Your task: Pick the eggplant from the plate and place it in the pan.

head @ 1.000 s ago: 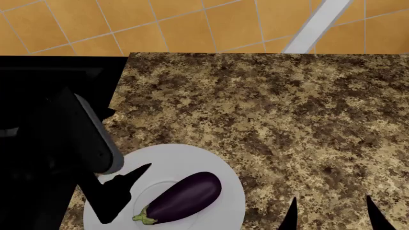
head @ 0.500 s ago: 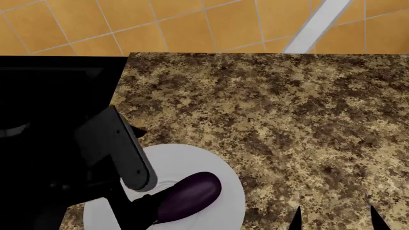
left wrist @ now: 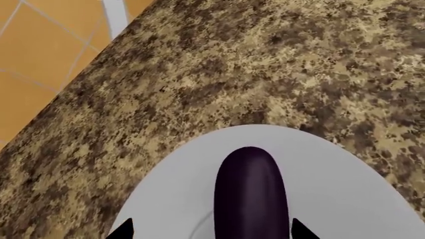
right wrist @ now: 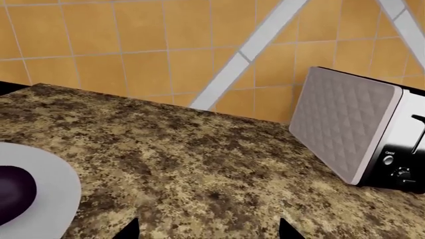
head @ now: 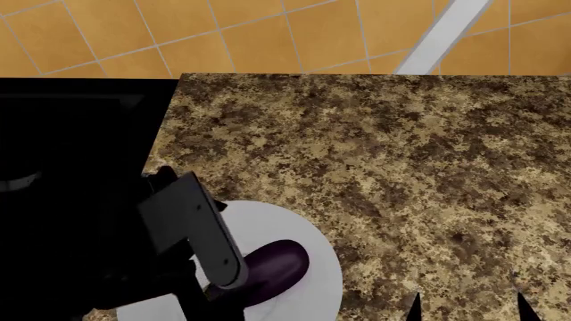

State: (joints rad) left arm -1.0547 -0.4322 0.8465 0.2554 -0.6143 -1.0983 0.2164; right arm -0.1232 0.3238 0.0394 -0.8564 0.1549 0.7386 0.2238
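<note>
The glossy dark purple eggplant (left wrist: 250, 194) lies on the white plate (left wrist: 345, 184). The left gripper (left wrist: 209, 231) straddles it with fingers spread. The right gripper (right wrist: 207, 230) is parted too, holding nothing.

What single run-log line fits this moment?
phase: pre-grasp | left hand: open, fingertips either side of glossy dark purple eggplant | eggplant on round white plate | right hand: open, idle over speckled brown countertop

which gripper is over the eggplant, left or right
The left gripper: its jaws stand on either side of the eggplant on the plate. The right gripper hangs over bare countertop beside the plate.
</note>
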